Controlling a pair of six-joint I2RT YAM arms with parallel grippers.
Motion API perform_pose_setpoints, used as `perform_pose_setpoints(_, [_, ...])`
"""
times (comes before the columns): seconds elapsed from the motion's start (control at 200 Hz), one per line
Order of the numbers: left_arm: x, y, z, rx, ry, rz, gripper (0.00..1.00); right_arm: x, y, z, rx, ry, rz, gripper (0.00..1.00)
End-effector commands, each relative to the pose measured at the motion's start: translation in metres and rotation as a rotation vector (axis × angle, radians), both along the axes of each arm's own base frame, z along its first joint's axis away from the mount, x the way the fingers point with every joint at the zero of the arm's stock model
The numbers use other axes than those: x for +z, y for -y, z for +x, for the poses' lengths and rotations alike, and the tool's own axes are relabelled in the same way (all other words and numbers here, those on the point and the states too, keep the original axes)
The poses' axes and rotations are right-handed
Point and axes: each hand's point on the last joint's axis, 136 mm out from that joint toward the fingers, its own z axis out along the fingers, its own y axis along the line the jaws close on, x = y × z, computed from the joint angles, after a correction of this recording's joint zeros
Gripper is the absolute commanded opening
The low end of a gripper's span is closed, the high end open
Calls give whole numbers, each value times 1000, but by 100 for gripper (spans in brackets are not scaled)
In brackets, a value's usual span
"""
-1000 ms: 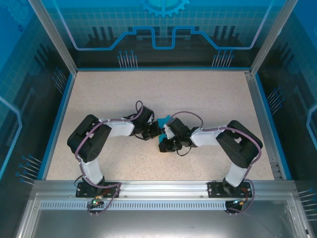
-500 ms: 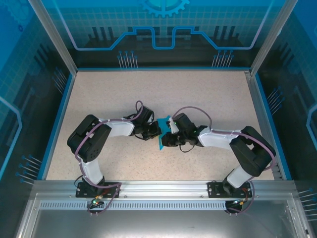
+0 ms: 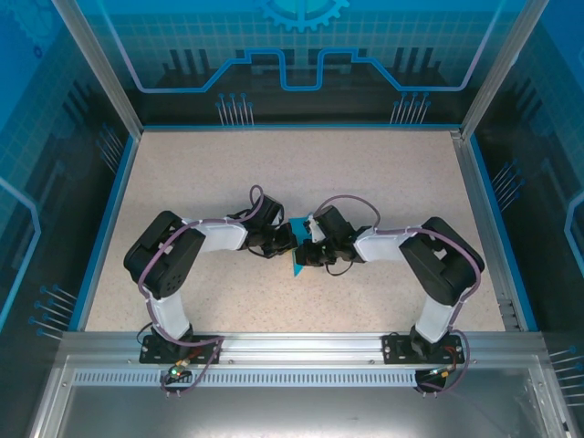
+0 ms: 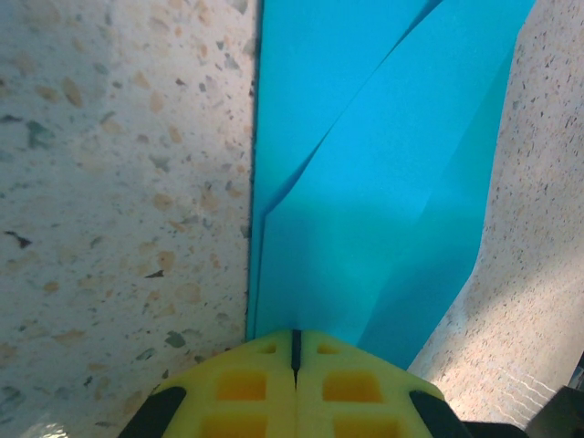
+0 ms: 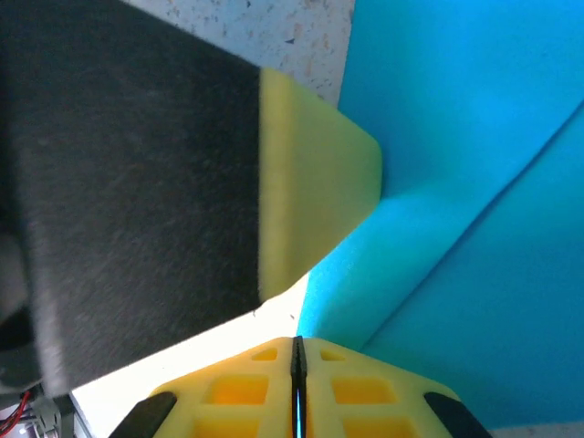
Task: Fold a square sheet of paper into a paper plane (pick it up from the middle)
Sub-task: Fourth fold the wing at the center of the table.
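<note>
**A:** What's biggest here?

**B:** The speckled beige worktop (image 3: 228, 173). The thin teal-blue sheet of paper (image 3: 297, 263) sits at about its middle, partly folded, with slanted creases.

**A:** And the 2 arms?

**B:** The black-and-white left arm (image 3: 182, 251) reaches in from the paper's left. The matching right arm (image 3: 420, 251) reaches in from its right.

**A:** The pincers?

**B:** The yellow-tipped left pincer (image 4: 295, 351) is pressed together on the paper's edge. The right pincer (image 5: 297, 356) is closed too, sliding over the paper's fold just beside the left one's yellow finger (image 5: 315, 201).
</note>
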Motion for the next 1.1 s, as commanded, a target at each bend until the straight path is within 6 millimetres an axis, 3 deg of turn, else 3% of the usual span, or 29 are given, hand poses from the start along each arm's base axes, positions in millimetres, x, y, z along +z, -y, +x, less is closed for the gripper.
perform_pose_setpoints(0.0, [-14, -10, -22, -6, -102, 53, 0, -3, -6, 4, -3, -19, 11, 10])
perform_pose_setpoints(0.215, [16, -1, -9, -5, -32, -1, 1, -31, 12, -7, -30, -88, -85, 8])
perform_pose_setpoints(0.39, [40, -9, -6, 79, 27, -43, 9, -32, 13, -6, -64, -107, -89, 8])
perform_pose_setpoints(0.72, [29, -7, -62, 42, -42, -116, 1, -24, -3, 8, -116, -129, -29, 8])
perform_pose_setpoints(1.095, [9, -3, -66, 24, -79, -99, 0, -27, -3, 4, -104, -155, -29, 9])
